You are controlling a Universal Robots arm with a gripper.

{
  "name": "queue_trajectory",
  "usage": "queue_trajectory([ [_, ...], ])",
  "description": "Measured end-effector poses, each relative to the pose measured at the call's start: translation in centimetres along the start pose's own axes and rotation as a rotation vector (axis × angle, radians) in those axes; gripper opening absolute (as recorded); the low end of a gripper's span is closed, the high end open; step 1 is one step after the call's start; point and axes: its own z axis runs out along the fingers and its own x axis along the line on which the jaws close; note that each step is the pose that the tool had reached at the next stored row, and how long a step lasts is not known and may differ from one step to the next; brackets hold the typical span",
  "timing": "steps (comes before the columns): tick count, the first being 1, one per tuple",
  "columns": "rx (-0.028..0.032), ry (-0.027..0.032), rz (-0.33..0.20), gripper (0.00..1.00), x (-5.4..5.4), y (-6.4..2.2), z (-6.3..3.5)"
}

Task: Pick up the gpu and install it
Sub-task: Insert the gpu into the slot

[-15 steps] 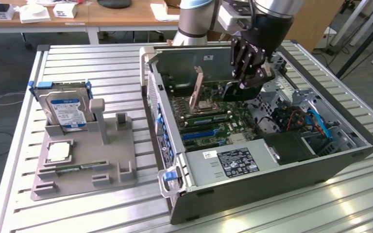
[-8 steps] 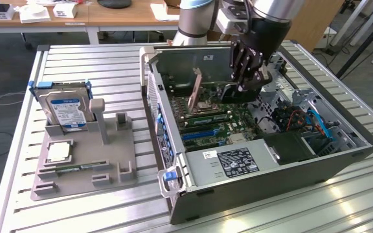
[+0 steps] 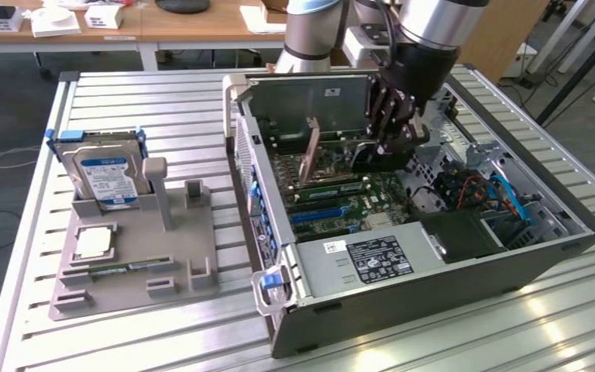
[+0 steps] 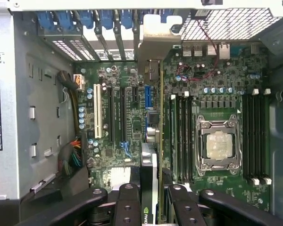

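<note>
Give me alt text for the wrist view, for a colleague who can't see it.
The gripper is shut on the gpu, seen edge-on and upright over the green motherboard inside the open case, its metal bracket toward the rear slot covers. Memory slots and the CPU socket lie on one side of the card, expansion slots on the other.

The gpu [image 4: 150, 165] edge-on in the gripper [image 4: 152, 195], upright over the green motherboard [image 4: 217, 101]

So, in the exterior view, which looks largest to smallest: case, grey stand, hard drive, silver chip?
1. Case
2. Grey stand
3. Hard drive
4. Silver chip
Every gap is clear, so nearness to the camera does not change the order.
</note>
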Motion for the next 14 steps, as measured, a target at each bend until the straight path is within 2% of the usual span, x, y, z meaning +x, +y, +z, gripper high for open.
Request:
queue_trajectory([
  [3, -0.0001, -0.0029, 0.001, 0.27, 0.26, 0.16, 0.24],
  [5, -0.0004, -0.0072, 0.0, 0.27, 0.41, 0.34, 0.42],
  [6, -0.0006, -0.0111, 0.0, 0.27, 0.48, 0.35, 0.48],
  [9, -0.0015, -0.0325, -0.001, 0.27, 0.67, 0.44, 0.64],
  [10, -0.0015, -0.0342, -0.001, 0.27, 0.67, 0.44, 0.64],
  [14, -0.0016, -0.0344, -0.001, 0.27, 0.67, 0.45, 0.64],
])
